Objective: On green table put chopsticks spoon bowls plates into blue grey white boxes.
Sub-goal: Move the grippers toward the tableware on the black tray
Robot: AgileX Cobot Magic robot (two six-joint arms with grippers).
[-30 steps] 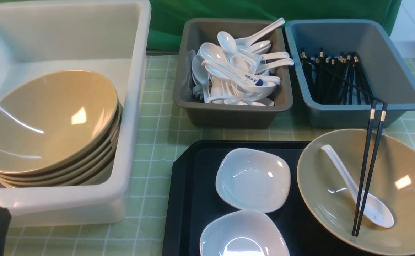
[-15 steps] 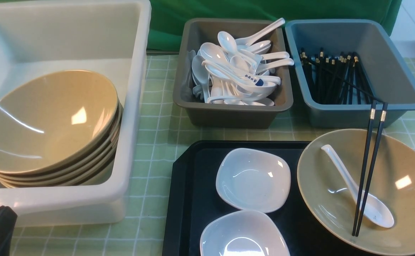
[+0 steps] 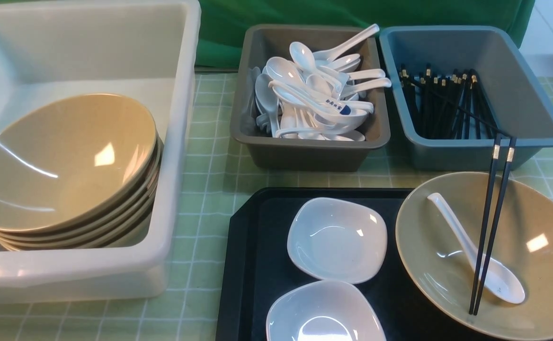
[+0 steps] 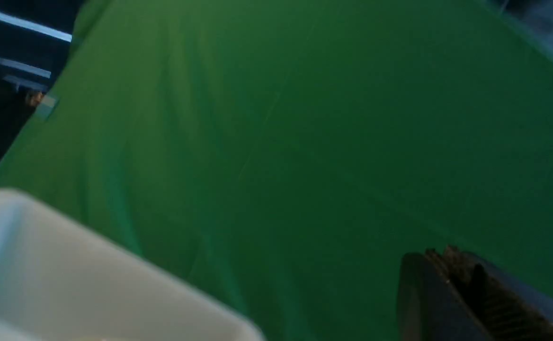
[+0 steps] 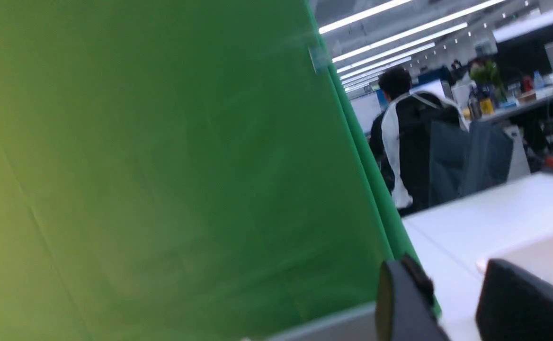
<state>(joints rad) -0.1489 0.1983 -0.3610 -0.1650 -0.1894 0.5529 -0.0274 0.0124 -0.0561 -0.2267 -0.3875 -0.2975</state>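
Observation:
A tan bowl [image 3: 546, 279] sits on the black tray at the front right. In it lie a white spoon [image 3: 475, 251] and a pair of black chopsticks [image 3: 492, 222] that lean over its far rim. Two white plates [image 3: 337, 239] [image 3: 324, 312] sit on the tray to its left. The white box [image 3: 177, 142] on the left holds a stack of tan bowls [image 3: 63, 166]. Neither gripper shows in the front view. My left gripper [image 4: 442, 253] is shut and empty in front of a green screen, near the white box's corner [image 4: 68, 274]. My right gripper [image 5: 447, 267] is open and empty.
The grey box [image 3: 305, 142] at the back middle is full of white spoons. The blue box [image 3: 532, 94] at the back right holds several chopsticks. The black tray [image 3: 257, 265] lies on the green table [image 3: 210, 180]. A green screen stands behind the boxes.
A dark part of my left arm at the lower left corner of the front view has gone out of that view. Nothing on the table has moved.

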